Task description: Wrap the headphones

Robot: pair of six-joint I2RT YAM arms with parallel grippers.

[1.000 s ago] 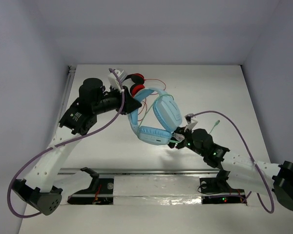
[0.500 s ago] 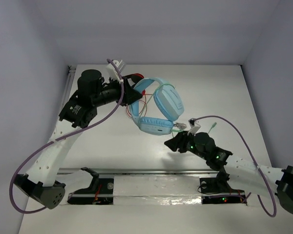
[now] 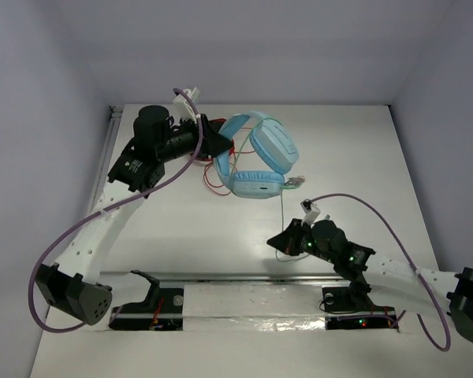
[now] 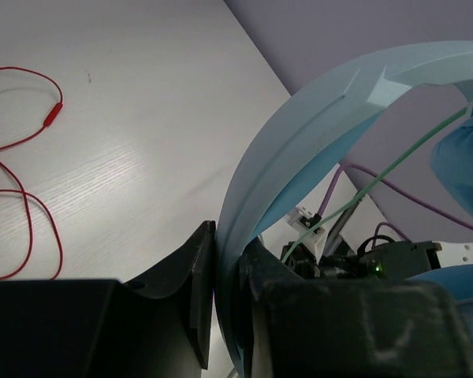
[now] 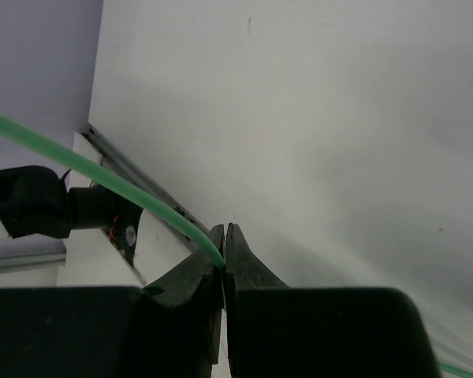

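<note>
The light-blue headphones [image 3: 260, 157] hang above the back middle of the table, both cups turned right. My left gripper [image 3: 219, 146] is shut on their wide band [image 4: 299, 142], which is pinched between the black fingers [image 4: 191, 268]. The thin green cable [image 3: 281, 211] drops from the lower cup to my right gripper [image 3: 277, 239], which sits nearer the front. In the right wrist view that gripper [image 5: 225, 253] is shut on the green cable [image 5: 102, 169], which runs off to the upper left.
A loose red cable [image 3: 214, 184] lies on the table under the headphones and also shows in the left wrist view [image 4: 31, 213]. A metal rail [image 3: 236, 277] runs along the near edge between the arm bases. Grey walls enclose the table.
My left gripper carried the headphones toward the back. My right gripper drew back from the lower cup toward the near edge and closed on the green cable.
</note>
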